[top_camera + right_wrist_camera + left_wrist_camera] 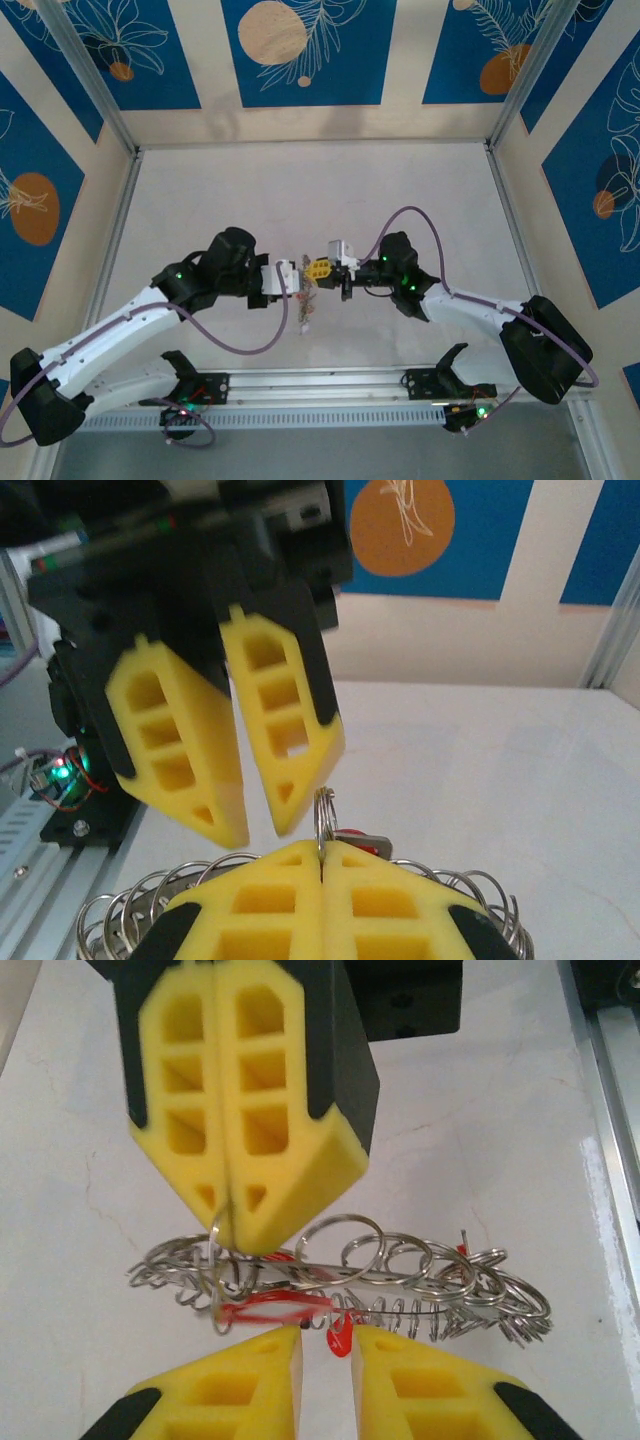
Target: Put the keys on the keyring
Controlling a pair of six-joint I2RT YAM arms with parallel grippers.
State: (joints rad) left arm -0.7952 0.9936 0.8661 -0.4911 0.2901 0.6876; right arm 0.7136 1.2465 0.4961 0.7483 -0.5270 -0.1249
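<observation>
The silvery-grey metal keyring (400, 1278), a flattened bundle of many thin wire loops, lies between the two tools, which face each other. The right tool (230, 1240) has its yellow foam pads pressed together and pinches one upright loop at the bundle's left end. The left tool (325, 1348) sits just beside the near edge of the keyring with its pads slightly spread. A red plastic key tag (338, 1338) shows in the gap between them, and a second red strip runs under the loops to its left.

Whether the left pads touch that tag cannot be told. The near edge of the keyring shows almost wholly, just beyond the tips of the left pads. In the right wrist view most of it is hidden behind the right tool's own pads, with only loop ends showing at either side. From above the bundle is small and blurred, so single keys cannot be made out, nor whether it rests on the white table (300, 190).

The left arm (130, 320) and right arm (480, 310) both reach inward with bent elbows, wrists turned toward each other over the middle of the table.
</observation>
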